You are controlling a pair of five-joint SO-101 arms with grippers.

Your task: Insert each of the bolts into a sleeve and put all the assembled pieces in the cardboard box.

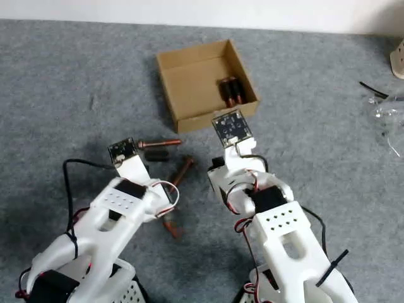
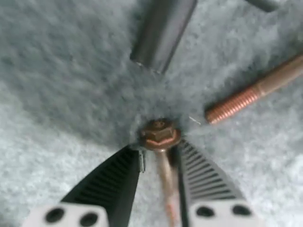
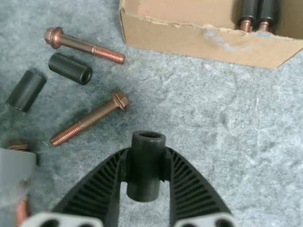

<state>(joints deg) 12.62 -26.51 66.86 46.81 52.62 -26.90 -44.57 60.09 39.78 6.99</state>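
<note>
My left gripper point(image 2: 158, 151) is closing on a copper bolt point(image 2: 159, 135), hex head pointing away, low over the grey mat. A loose black sleeve point(image 2: 163, 30) lies just beyond it, and another bolt's threaded end point(image 2: 255, 92) lies to one side. My right gripper point(image 3: 147, 161) is shut on a black sleeve point(image 3: 147, 165), open end up, short of the cardboard box point(image 3: 199, 40). Two assembled pieces point(image 1: 230, 91) lie in the box point(image 1: 189, 79). Between the arms lie two loose bolts point(image 1: 159, 143) point(image 1: 183, 170) and two sleeves point(image 1: 156, 154).
In the right wrist view, two free sleeves point(image 3: 70, 68) point(image 3: 26, 91) and two bolts point(image 3: 85, 46) point(image 3: 90, 118) lie on the mat beside the left gripper point(image 3: 16, 175). Cables and clear plastic point(image 1: 385, 110) sit at the far right edge. Open mat lies right of the box.
</note>
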